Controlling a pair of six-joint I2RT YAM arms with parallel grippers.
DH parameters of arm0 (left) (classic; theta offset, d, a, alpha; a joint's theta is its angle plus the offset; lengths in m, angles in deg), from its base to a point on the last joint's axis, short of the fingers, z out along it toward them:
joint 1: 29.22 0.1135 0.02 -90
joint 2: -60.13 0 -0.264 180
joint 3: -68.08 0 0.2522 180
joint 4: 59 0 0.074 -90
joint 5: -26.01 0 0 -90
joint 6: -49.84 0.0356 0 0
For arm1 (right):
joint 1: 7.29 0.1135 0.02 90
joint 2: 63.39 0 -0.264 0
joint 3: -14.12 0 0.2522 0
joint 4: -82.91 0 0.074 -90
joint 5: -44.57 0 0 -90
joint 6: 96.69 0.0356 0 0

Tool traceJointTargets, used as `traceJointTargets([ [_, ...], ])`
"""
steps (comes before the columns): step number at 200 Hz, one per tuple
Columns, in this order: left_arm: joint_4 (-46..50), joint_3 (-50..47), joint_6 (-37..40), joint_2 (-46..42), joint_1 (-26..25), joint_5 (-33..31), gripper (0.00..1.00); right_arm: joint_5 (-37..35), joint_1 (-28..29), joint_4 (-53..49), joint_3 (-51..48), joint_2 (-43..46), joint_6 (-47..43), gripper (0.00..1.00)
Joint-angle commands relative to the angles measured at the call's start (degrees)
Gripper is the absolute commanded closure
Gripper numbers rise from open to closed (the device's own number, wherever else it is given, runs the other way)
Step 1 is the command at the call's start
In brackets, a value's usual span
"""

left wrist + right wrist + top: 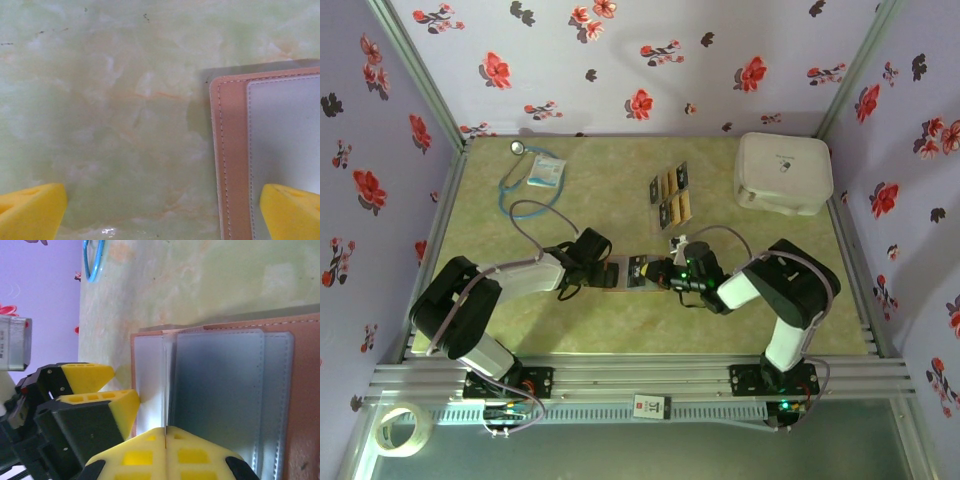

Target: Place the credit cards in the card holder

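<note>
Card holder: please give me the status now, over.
Left gripper open, astride edge of card holder. Right gripper shut on thin card, edge-on at clear pocket. Nothing blocking.

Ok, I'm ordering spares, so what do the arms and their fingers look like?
The left arm and right arm have black joints, white links and grey cables looping alongside. The fingers are bright yellow blocks with square hollows, on black mounts.

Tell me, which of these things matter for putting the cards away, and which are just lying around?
For the job: credit cards, card holder.
Lying about: stethoscope, small packet, white case, tape roll.
</note>
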Motion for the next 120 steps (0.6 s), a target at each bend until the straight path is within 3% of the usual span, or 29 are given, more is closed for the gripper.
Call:
traceJointTargets([
  [1,4.9,0.5,1.9,1.5,-0.4,-4.2,0.0,-0.9,-0.6,-2.9,-0.3,3.6,-0.9,1.0],
  [65,7.3,3.1,2.5,-0.2,-1.8,-5.0,0.0,-3.3,-0.8,-13.0,0.7,11.2,-5.0,1.0],
  [120,10.0,7.5,4.0,-3.1,-1.8,-3.5,0.0,-4.0,-0.8,-13.8,0.7,12.3,-5.5,1.0],
])
